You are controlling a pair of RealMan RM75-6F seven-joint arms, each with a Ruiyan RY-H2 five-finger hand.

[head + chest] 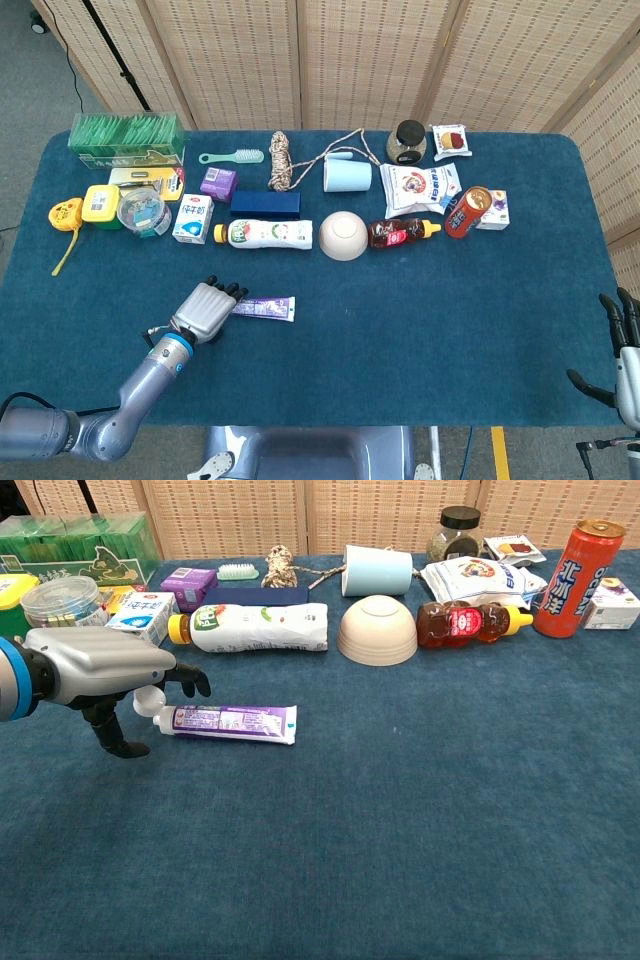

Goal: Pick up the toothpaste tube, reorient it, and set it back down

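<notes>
Purple toothpaste tube [230,722] lies flat; chest view shows left hand [105,672] apart.

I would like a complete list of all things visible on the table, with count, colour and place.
toothpaste tube: 1, purple and white, lying flat, front left
white bottle: 1, yellow cap, on its side behind the tube
bowl: 1, beige, upside down, centre
syrup bottle: 1, brown, lying right of the bowl
can: 1, orange-red, upright, right
cup: 1, light blue, on its side, rear centre
rope: 1, beige, rear centre
brush: 1, pale green, rear left
green box: 1, rear left corner
jar: 1, dark lid, rear right
tape measure: 1, yellow, far left
left hand: grey, beside the tube's cap end
right hand: dark, front right edge
</notes>
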